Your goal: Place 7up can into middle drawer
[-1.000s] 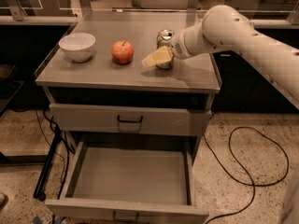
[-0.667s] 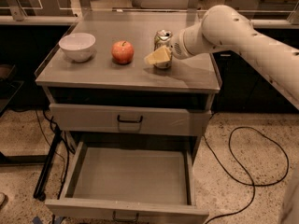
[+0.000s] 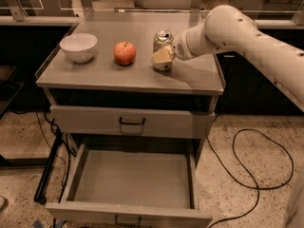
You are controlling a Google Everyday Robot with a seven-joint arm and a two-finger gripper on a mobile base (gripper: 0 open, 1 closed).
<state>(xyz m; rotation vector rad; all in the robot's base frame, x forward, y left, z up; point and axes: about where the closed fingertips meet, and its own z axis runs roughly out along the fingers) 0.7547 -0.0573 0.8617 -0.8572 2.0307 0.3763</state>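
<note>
Grey cabinet top (image 3: 128, 77) in a lab. The gripper (image 3: 163, 57) was at the 7up can (image 3: 163, 38), which stood upright on the top, against the jaws. Clenched or released: could not tell. The red apple (image 3: 124, 52) sat well to the left of the jaws. Step judged: grasping. Next move calls for a firm hold, a lift clear, then a descent to the open middle drawer (image 3: 133, 177), well below the jaws.
</note>
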